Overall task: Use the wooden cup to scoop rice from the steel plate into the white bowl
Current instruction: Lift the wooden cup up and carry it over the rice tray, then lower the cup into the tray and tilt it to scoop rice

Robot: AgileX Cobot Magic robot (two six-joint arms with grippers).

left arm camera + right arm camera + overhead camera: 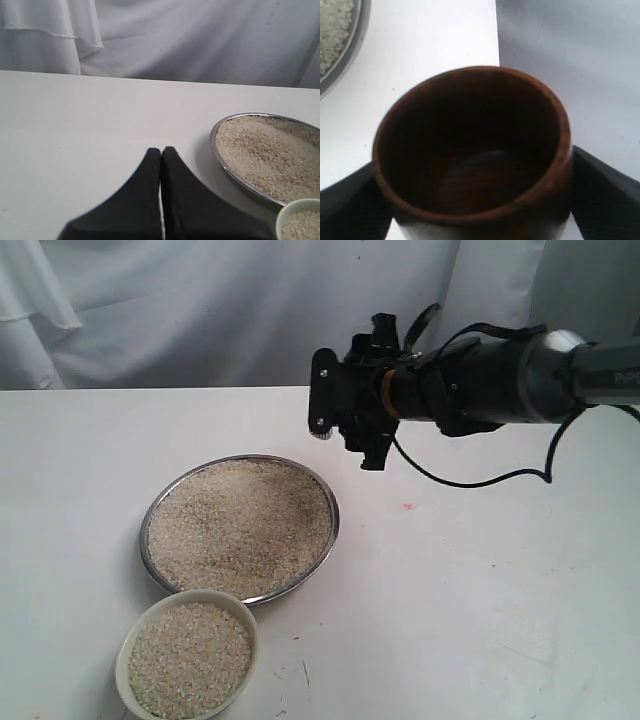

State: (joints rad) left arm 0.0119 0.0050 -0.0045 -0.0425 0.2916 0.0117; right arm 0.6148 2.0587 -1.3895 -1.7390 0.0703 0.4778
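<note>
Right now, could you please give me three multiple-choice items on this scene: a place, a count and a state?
1. The small cream-white bowl sits: A at the camera-side rim of the wide shiny steel plate; B far off to the right; C inside the plate.
2. Dishes holding beige rice grains: A one; B two; C three.
3. The rounded reddish-brown wooden cup is: A full of rice; B empty, in the right hand; C resting in the bowl.
Answers: A, its rim meets the plate's edge; B, plate and bowl both hold rice; B, its dark inside is bare.
</note>
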